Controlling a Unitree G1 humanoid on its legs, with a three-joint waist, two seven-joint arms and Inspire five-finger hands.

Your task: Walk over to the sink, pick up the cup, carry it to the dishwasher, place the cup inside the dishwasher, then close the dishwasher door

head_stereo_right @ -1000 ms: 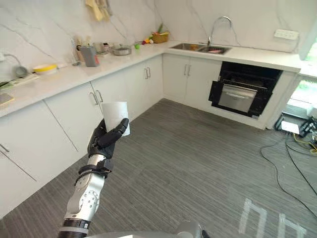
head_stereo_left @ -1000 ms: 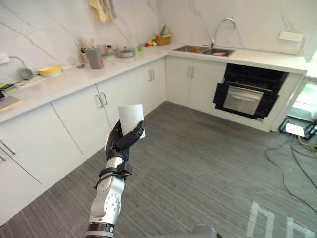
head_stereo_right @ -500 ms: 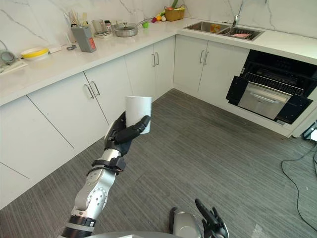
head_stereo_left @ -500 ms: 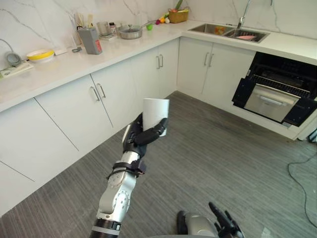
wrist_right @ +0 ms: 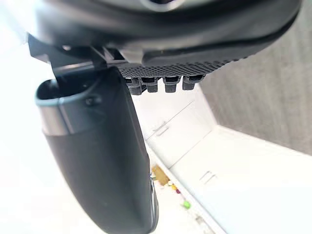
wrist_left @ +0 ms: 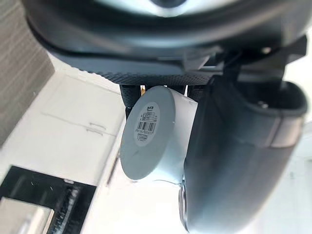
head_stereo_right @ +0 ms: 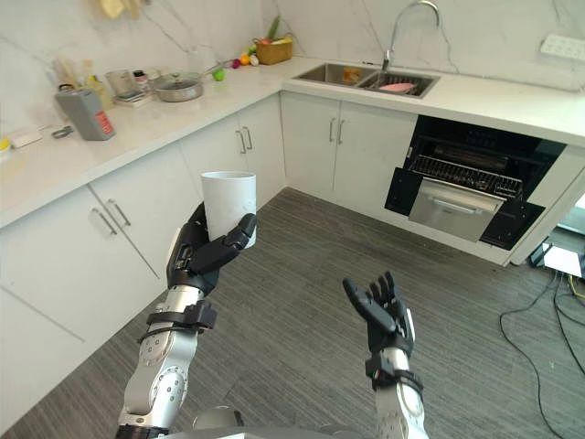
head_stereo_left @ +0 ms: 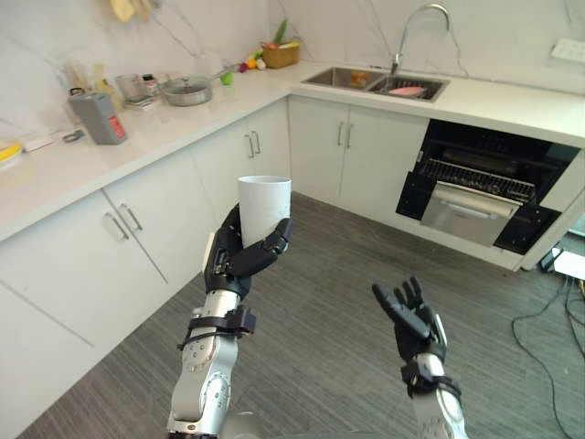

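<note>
The cup [head_stereo_left: 264,206] is white and plain, with no handle. It stands upright with its open top facing up. The left hand [head_stereo_left: 239,261] holds it up in the air, with fingers and thumb curled round its lower half. Its flat bottom has a small sticker.

The sink [head_stereo_left: 373,82] is shiny metal and sits in the white counter [head_stereo_left: 512,96] far ahead. Something pink lies in it.

The dishwasher [head_stereo_left: 475,183] is black and sits under the counter, just beside the sink. Its door [head_stereo_left: 466,206] hangs open, and a wire rack shows inside.
</note>
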